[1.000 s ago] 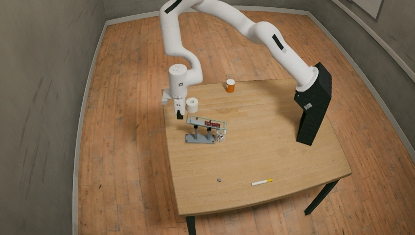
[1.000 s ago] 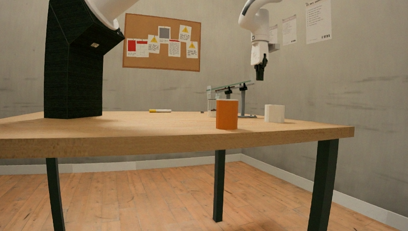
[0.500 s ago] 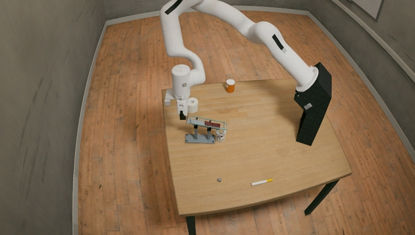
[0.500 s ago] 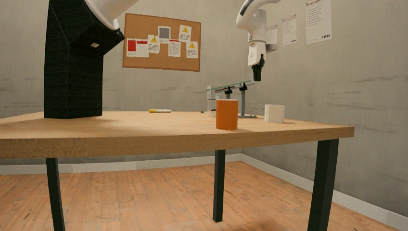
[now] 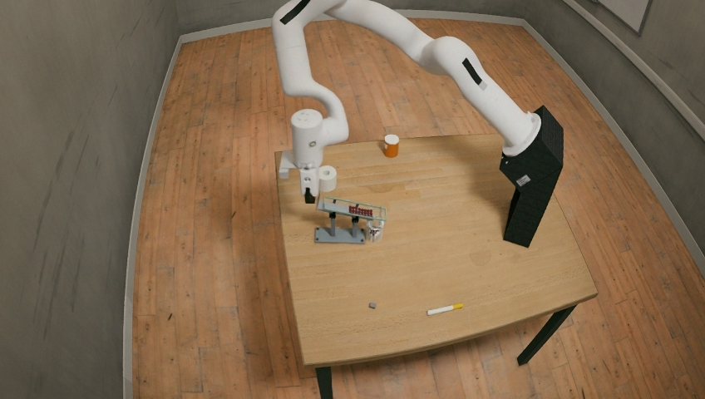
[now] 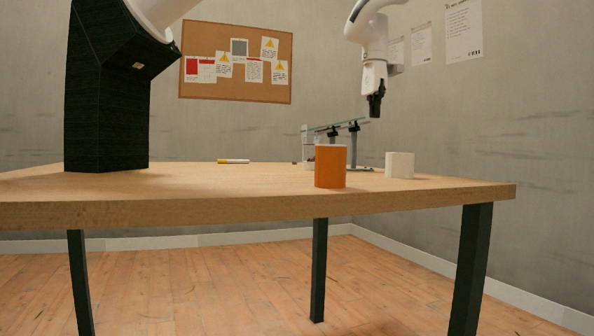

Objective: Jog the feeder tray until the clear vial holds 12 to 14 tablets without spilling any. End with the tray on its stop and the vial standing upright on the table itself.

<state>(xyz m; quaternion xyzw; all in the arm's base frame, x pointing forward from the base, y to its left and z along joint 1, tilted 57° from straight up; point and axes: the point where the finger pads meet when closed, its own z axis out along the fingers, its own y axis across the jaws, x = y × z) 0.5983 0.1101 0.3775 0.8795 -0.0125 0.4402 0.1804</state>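
Just below my gripper (image 6: 375,111), jaws pressed together and holding nothing, sits the raised end of the feeder tray (image 5: 352,209); its long axis slopes away toward the clear vial (image 5: 375,231) under its far lip.

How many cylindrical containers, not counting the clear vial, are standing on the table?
2: an orange bottle near the far edge, and a white roll-like cylinder beside the feeder tray's raised end.
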